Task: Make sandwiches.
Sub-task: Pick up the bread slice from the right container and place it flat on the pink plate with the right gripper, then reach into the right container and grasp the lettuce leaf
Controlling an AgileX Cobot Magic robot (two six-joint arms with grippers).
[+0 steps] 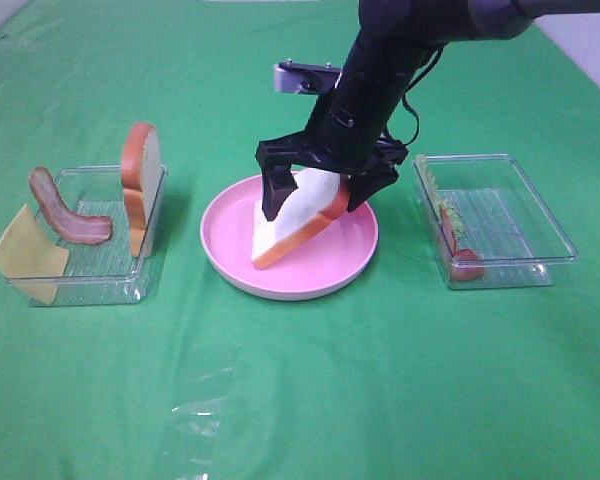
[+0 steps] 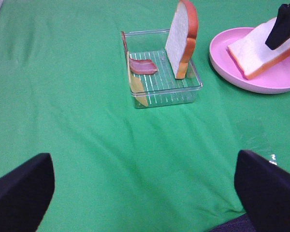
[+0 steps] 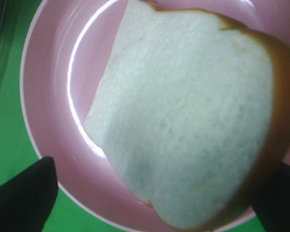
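Observation:
A white bread slice (image 1: pixel 290 225) (image 2: pixel 253 50) (image 3: pixel 183 121) with an orange-brown crust lies tilted on the pink plate (image 1: pixel 230 245) (image 3: pixel 53 96). Its crust end is raised toward the right. My right gripper (image 1: pixel 315 205) (image 3: pixel 166 164) hangs over the plate, open, with its fingers wide on either side of the slice. A second bread slice (image 1: pixel 140 185) (image 2: pixel 182 38) stands upright in the left tray (image 1: pixel 90 280), beside a bacon strip (image 1: pixel 65 215) (image 2: pixel 142 66) and a cheese square (image 1: pixel 28 255) (image 2: pixel 135 87). My left gripper (image 2: pixel 144 154) is open over bare cloth, holding nothing, and is out of the high view.
A clear tray (image 1: pixel 520 230) right of the plate holds lettuce (image 1: pixel 445 205) and a reddish piece (image 1: pixel 465 262) against its left wall. Green cloth covers the table. A patch of clear film (image 1: pixel 205 410) lies on the cloth in front of the plate.

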